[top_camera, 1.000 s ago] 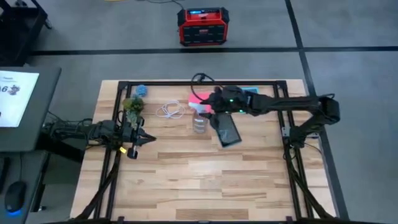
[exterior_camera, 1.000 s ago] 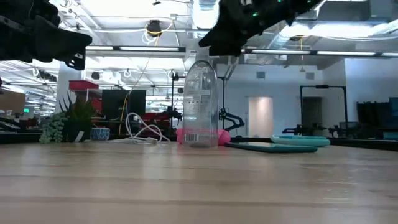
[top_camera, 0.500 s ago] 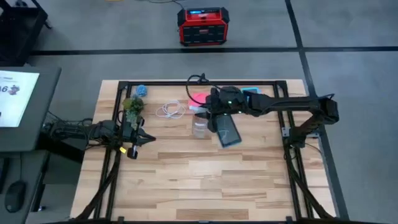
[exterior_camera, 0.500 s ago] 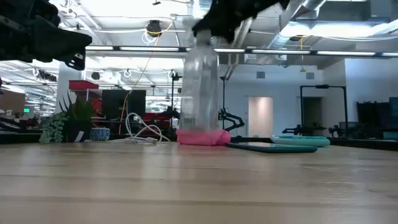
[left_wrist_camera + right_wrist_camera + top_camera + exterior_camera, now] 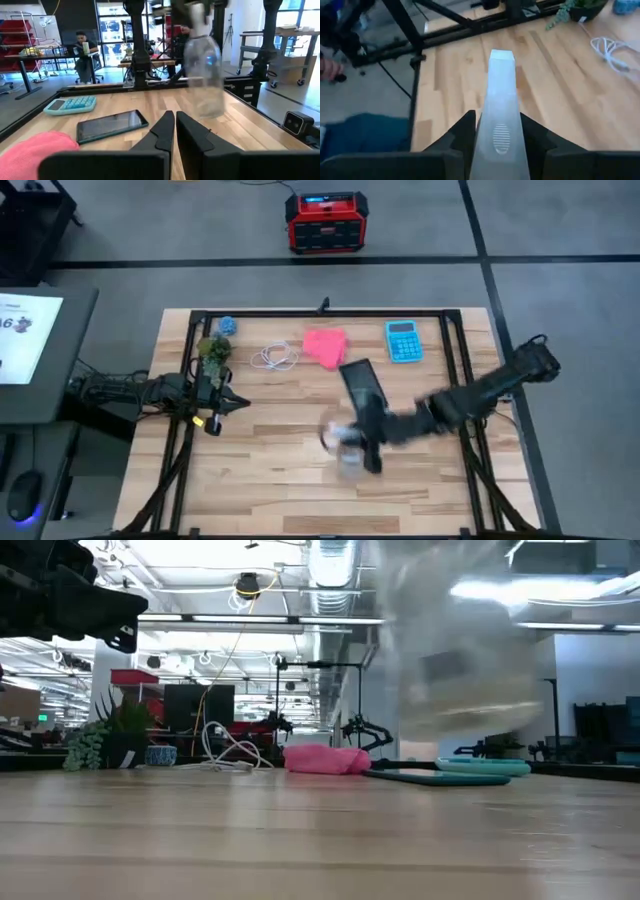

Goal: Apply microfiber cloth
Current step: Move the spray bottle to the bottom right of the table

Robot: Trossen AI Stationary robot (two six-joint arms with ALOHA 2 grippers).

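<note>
Pink microfiber cloth (image 5: 325,347) near far edge, right gripper (image 5: 352,446) clamping bottle (image 5: 345,448)

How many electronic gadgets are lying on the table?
2 that I can make out. A dark phone lies near the table's middle, beside the pink cloth. A blue calculator sits toward the far edge. Others may be hidden under the right arm.

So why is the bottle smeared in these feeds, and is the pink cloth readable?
High view: the clear bottle in the right gripper is motion-blurred. Low view: it is a pale smear. Left wrist view: slightly soft. The microfiber cloth is sharp in the high and low views.
</note>
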